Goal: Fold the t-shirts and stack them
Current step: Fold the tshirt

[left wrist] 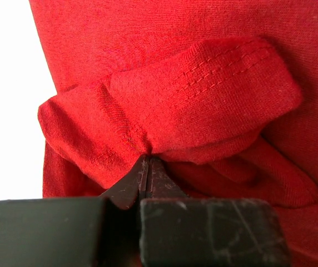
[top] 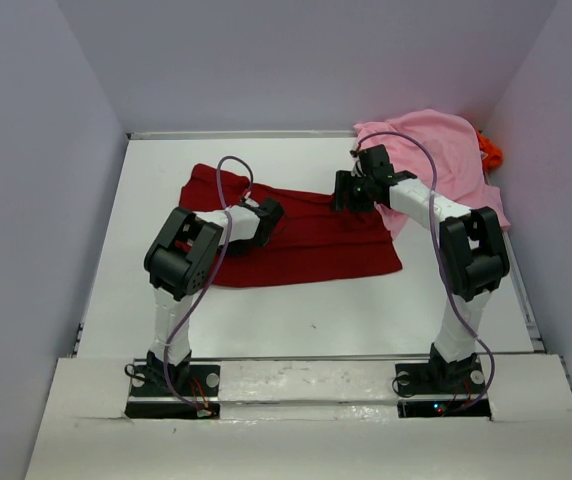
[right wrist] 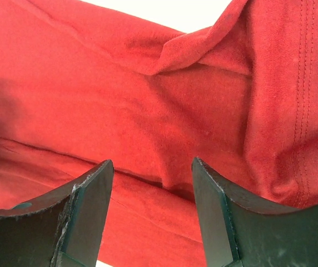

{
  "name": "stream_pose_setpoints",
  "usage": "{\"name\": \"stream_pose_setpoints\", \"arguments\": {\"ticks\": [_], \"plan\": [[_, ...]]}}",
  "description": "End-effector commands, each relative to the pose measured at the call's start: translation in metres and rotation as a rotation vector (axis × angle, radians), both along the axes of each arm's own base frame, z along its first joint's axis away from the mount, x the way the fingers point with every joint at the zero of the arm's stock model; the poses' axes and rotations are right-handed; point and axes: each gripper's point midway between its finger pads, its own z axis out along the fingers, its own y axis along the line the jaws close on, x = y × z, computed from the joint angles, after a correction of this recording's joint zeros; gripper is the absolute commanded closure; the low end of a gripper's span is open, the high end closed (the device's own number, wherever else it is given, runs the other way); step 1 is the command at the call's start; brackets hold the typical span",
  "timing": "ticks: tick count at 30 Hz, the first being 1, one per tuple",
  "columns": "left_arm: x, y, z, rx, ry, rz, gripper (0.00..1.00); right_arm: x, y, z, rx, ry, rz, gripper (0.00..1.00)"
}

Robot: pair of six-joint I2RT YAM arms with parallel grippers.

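Red shirt [left wrist: 214, 94], fold clamped in left claw [left wrist: 147, 162]

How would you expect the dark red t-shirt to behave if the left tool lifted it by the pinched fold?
Probably floppy: the dark red t-shirt bunches into soft folds where the shut left tool pinches it, so the rest would likely drape and trail. Its fine knit looks thin and light. Pushed, it would probably wrinkle rather than slide whole.

The dark red t-shirt [top: 306, 250] lies rumpled at centre; light pink t-shirt [top: 451, 150] heaped far right; orange t-shirt [top: 490, 151] peeking beside it.
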Motion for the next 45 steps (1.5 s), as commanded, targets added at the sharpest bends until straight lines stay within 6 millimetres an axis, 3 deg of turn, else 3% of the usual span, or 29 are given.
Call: {"name": "stream_pose_setpoints", "arguments": {"ticks": [1,6,13,17,22,27,28,30,33,40,43,45], "plan": [[0.002,0.002,0.015,-0.014,-0.053,0.022,1.00,0.008,0.004,0.028,0.037,-0.082,0.012,0.36],[0.021,-0.002,0.056,-0.030,-0.160,0.022,1.00,0.008,0.006,0.028,0.044,-0.082,0.020,0.36],[0.051,-0.011,0.098,-0.037,-0.245,0.007,1.00,0.006,0.006,0.026,0.044,-0.077,0.025,0.36],[0.066,-0.012,0.105,-0.046,-0.261,0.016,1.00,0.006,0.007,0.025,0.046,-0.073,0.026,0.36],[0.084,-0.015,0.101,-0.055,-0.267,0.014,1.00,0.006,0.006,0.023,0.043,-0.071,0.026,0.36],[0.080,-0.019,0.094,-0.114,-0.267,0.026,1.00,0.007,0.004,0.020,0.030,-0.070,0.022,0.36],[0.078,-0.021,0.092,-0.136,-0.267,0.016,0.99,0.008,0.004,0.018,0.026,-0.069,0.021,0.36],[0.071,-0.011,0.085,-0.164,-0.272,0.025,0.77,0.010,0.002,0.017,0.018,-0.069,0.006,0.36],[0.076,0.002,0.089,-0.214,-0.297,0.066,0.56,0.014,0.002,0.017,0.017,-0.071,-0.004,0.36],[0.088,-0.017,0.105,-0.434,-0.327,0.041,0.42,0.033,-0.005,0.036,-0.034,-0.137,-0.034,0.35],[0.083,-0.029,0.117,-0.520,-0.343,0.011,0.42,0.050,-0.011,0.047,-0.075,-0.178,-0.068,0.35],[0.079,-0.039,0.137,-0.606,-0.376,-0.025,0.41,0.069,-0.016,0.047,-0.099,-0.175,-0.088,0.35]]}}
